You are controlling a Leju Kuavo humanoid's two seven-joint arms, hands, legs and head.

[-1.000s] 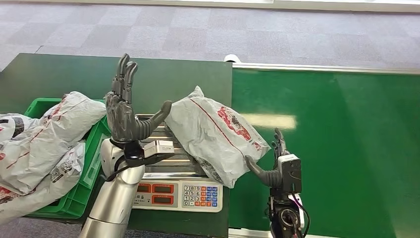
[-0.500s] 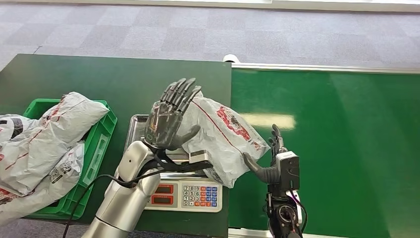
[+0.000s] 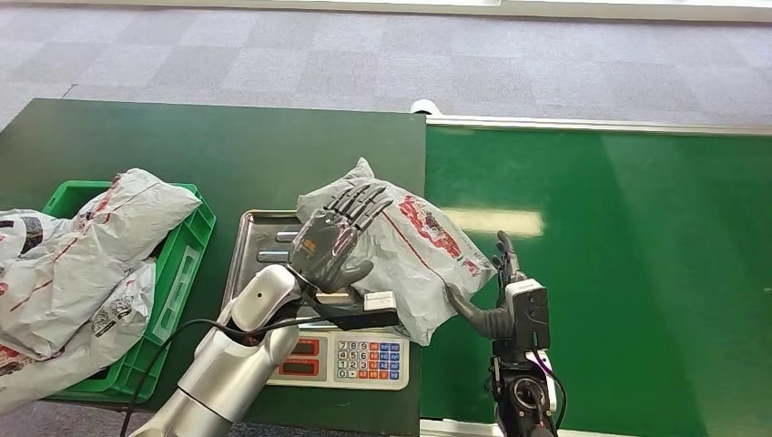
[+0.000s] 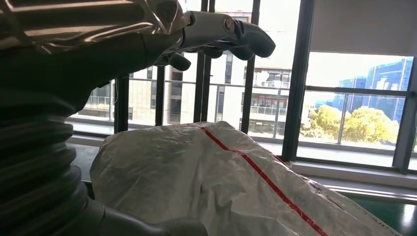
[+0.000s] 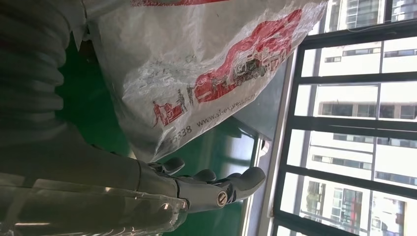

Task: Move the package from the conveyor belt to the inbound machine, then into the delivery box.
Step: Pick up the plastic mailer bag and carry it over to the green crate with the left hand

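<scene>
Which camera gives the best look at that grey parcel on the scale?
The head view: the whole package shows, lying on the scale. The left wrist view shows its top with a red stripe; the right wrist view shows its printed end.

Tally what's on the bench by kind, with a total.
Grey packages: 4, one on the scale, three at the crate
Green crates: 1
Scales: 1
Robot hands: 2, left hand, right hand
Total: 8
</scene>
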